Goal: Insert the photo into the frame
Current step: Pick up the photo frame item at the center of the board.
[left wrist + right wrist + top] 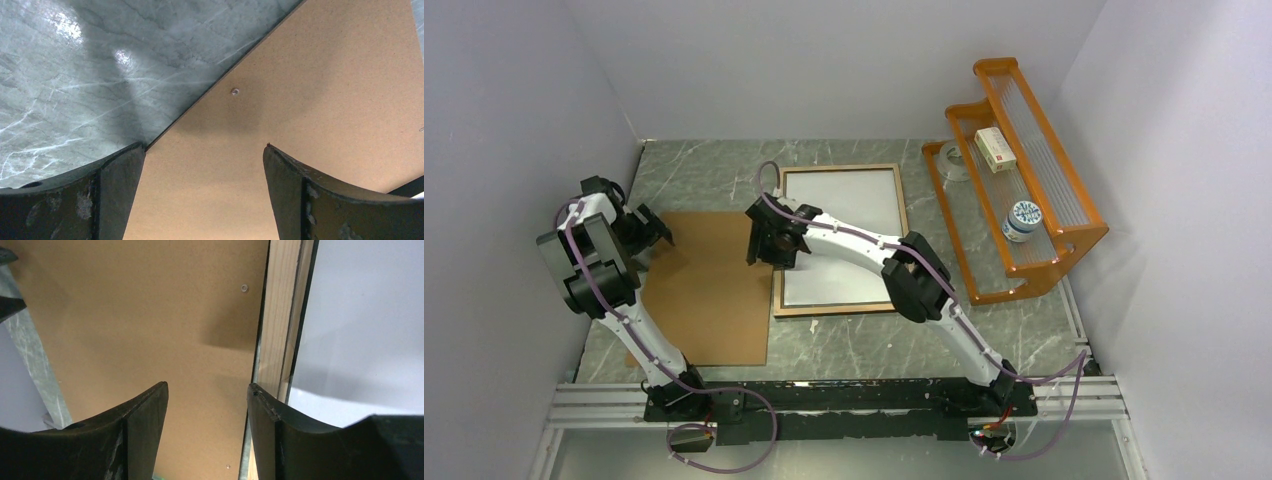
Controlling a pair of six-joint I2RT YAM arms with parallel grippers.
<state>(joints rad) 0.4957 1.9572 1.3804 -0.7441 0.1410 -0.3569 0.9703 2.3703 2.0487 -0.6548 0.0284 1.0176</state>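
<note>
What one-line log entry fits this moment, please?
photo: white side up in frame | backing board: left of frame | left gripper: open over board | right gripper: open at frame edge

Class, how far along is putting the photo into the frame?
Done, apparently: the photo lies white side up inside the frame. In hand: left end effector over the outer edge of the backing board, right end effector at its frame-side edge, both open. Left: probably fitting that board.

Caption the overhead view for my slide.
Photo white side up in the frame; right gripper above the frame's edge, left gripper above the backing board.
</note>
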